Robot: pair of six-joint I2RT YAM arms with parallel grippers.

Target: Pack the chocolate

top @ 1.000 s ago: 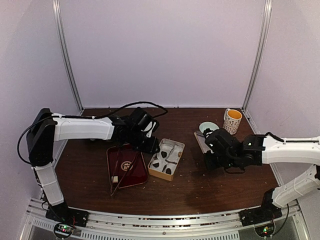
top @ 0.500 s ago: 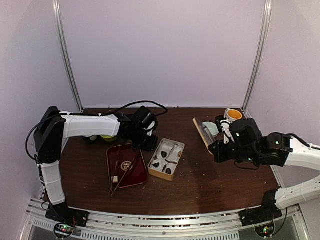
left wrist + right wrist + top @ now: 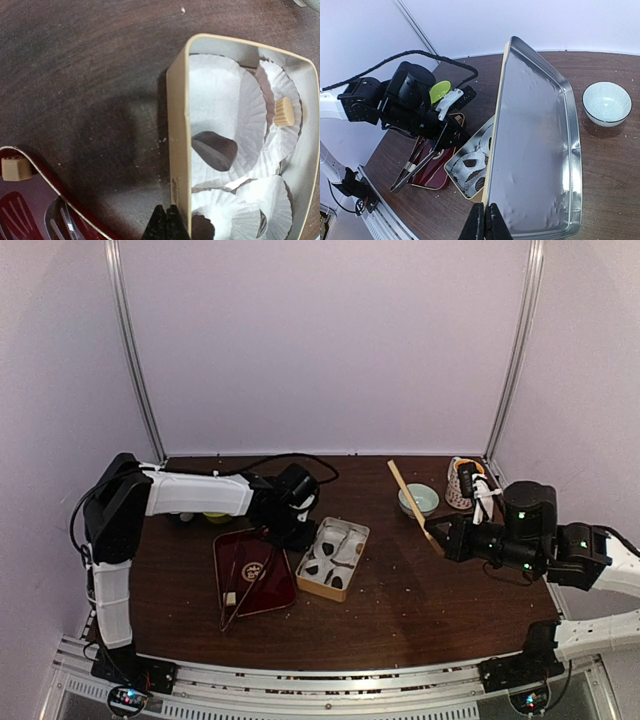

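The open beige tin [image 3: 333, 558] holds white paper cups with dark chocolate lumps [image 3: 215, 150] in them, and one small tan, round fluted piece. My left gripper [image 3: 290, 533] is shut and empty; its tips [image 3: 167, 226] rest against the outside of the tin's left wall [image 3: 178, 150]. My right gripper [image 3: 446, 542] is shut on the edge of the tin's lid [image 3: 410, 498] and holds it upright in the air to the right of the tin. The lid's silver inside [image 3: 535, 145] faces the right wrist camera. The tin [image 3: 470, 170] shows to the left of it, partly behind its edge.
A dark red tray [image 3: 252, 573] with metal tongs [image 3: 240, 590] and a pale cube [image 3: 12, 168] lies left of the tin. A green bowl [image 3: 215, 517] sits behind the left arm. A teal bowl [image 3: 418, 499] and a patterned mug [image 3: 462, 483] stand at the back right.
My right gripper has lifted the lid off the table, tipped it upright and drawn back to the right. My left gripper has stayed by the tin's left wall.
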